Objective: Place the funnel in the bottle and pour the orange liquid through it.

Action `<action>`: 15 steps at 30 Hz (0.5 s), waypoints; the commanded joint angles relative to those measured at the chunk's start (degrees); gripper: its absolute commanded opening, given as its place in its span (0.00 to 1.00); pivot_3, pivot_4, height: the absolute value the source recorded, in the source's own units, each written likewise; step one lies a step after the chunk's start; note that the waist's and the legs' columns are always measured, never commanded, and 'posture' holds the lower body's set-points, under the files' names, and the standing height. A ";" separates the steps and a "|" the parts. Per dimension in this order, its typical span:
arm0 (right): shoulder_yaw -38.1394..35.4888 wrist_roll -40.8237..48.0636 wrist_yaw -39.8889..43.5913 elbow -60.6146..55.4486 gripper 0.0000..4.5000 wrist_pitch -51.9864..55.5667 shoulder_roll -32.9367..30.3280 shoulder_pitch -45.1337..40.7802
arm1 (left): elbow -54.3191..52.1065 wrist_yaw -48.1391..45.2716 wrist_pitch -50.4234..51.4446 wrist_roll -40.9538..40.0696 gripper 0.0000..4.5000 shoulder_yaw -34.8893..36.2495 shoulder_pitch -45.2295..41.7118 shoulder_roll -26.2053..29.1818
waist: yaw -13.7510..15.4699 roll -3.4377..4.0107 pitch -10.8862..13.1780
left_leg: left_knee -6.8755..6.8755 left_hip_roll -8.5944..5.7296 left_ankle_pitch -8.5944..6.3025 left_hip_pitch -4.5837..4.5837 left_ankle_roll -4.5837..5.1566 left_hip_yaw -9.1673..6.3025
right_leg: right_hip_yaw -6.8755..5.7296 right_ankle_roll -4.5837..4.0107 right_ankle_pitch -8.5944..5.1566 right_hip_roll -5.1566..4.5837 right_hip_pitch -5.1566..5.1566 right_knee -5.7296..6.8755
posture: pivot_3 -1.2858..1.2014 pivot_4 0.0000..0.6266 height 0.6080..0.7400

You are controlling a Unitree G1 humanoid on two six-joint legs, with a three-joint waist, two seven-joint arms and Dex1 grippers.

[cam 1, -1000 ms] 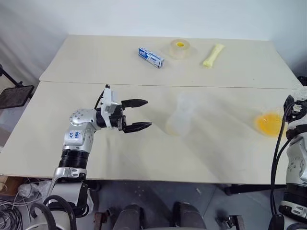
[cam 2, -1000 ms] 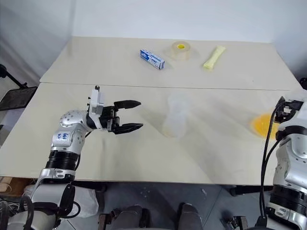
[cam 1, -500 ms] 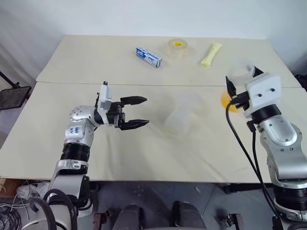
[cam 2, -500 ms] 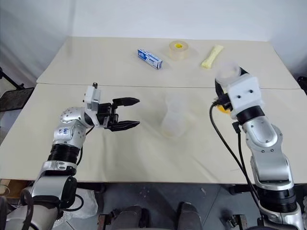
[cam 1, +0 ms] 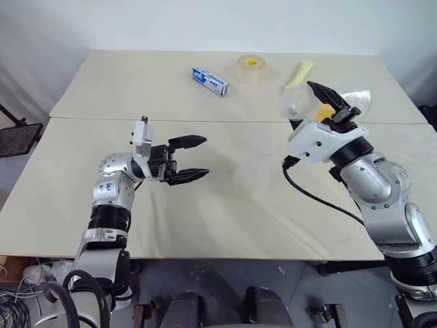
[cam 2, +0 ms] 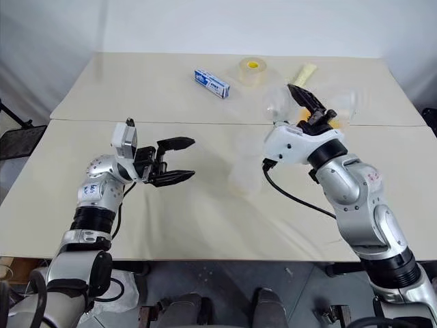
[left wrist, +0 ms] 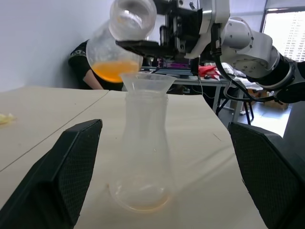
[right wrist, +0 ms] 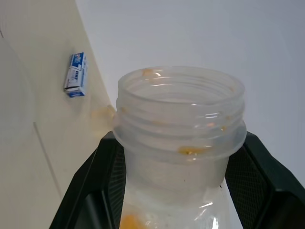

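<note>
Two cream tables (cam 1: 102, 205) stand pushed together edge to edge, and two robot arms reach over the near one. On the far table, along its far edge, lie three small things: one blue and white rectangular box (cam 1: 210, 80), one clear tape roll with a yellow centre (cam 1: 250, 68), and one pale yellow packet (cam 1: 299, 73). On the near table, close to its middle and not far from the seam between the tables, stands one translucent, near-colourless plastic bottle (left wrist: 143, 152) with a wide base and a narrower mouth, upright, with one clear plastic funnel (left wrist: 147, 82) seated in its mouth. The left gripper (cam 1: 187, 159) hovers above the near table to the left of the bottle, apart from it, its arm bent up from the near edge and its two black fingers pointing level toward the bottle, spread wide with nothing between them. The right gripper (cam 1: 329, 101) is raised above the seam to the right of the bottle, its forearm angled up from the near right corner, and its fingers are clamped around the threaded neck of one clear round-bodied plastic vessel (left wrist: 125, 36). That vessel is tilted, mouth toward the funnel, held just above and beside it. One small pool of translucent orange liquid (left wrist: 114, 69) sits in the lower belly of the vessel.
</note>
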 commanded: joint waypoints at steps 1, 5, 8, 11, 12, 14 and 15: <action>0.12 -4.66 0.69 -0.38 0.55 -2.81 -1.08 -2.03 | -2.21 0.16 0.26 -0.93 1.00 0.01 0.29 -0.03 | 0.00 0.00 0.00 | 0.00 0.00 0.00 0.00 0.00 0.00 | 0.00 0.00 0.00 0.00 0.00 0.00 | 0.52 0.24 1.00; 0.07 -7.37 0.88 0.84 0.55 -5.87 -1.16 -2.34 | -2.45 0.18 0.53 -1.00 1.00 -0.06 0.30 -0.26 | -0.03 0.00 0.00 | 0.00 0.00 0.00 0.00 0.00 0.00 | -0.01 0.00 0.00 0.00 0.00 0.00 | 0.52 0.24 1.00; -0.13 -10.03 0.25 2.01 0.55 -8.38 -1.37 -2.46 | -2.01 0.15 0.53 -0.90 1.00 -0.10 -0.13 -0.48 | -0.02 0.00 0.00 | 0.00 0.00 0.00 0.00 0.00 0.00 | -0.01 0.00 0.00 0.00 0.00 0.00 | 0.52 0.24 1.00; -0.59 -12.96 -1.23 3.57 0.55 -10.86 -1.75 -2.49 | -1.55 0.24 0.42 -0.80 1.00 -0.01 -0.64 -0.66 | -0.06 0.00 0.00 | 0.00 0.00 0.00 0.00 0.00 0.00 | -0.01 0.00 0.00 0.00 0.00 0.00 | 0.52 0.24 1.00; -0.75 -14.22 -1.92 4.18 0.55 -11.79 -2.09 -2.48 | -1.47 0.28 0.41 -0.78 1.00 0.01 -0.75 -0.71 | -0.05 0.00 0.00 | 0.00 0.00 0.00 0.00 0.00 0.00 | -0.01 0.00 0.00 0.00 0.00 0.00 | 0.52 0.24 1.00; -1.09 -15.38 -2.58 5.10 0.55 -13.39 -2.37 -2.22 | -1.33 0.23 0.38 -0.75 1.00 0.02 -0.93 -0.77 | -0.04 0.00 0.00 | 0.00 0.00 0.00 -0.01 0.00 0.01 | -0.01 0.00 0.00 0.00 0.00 0.00 | 0.52 0.24 1.00; -1.21 -15.87 -2.93 5.46 0.55 -14.20 -2.51 -2.00 | -1.29 0.24 0.39 -0.73 1.00 0.02 -0.99 -0.78 | -0.05 0.00 0.00 | 0.00 0.01 0.00 -0.01 0.00 0.00 | -0.01 0.00 0.00 0.00 0.00 0.00 | 0.52 0.24 1.00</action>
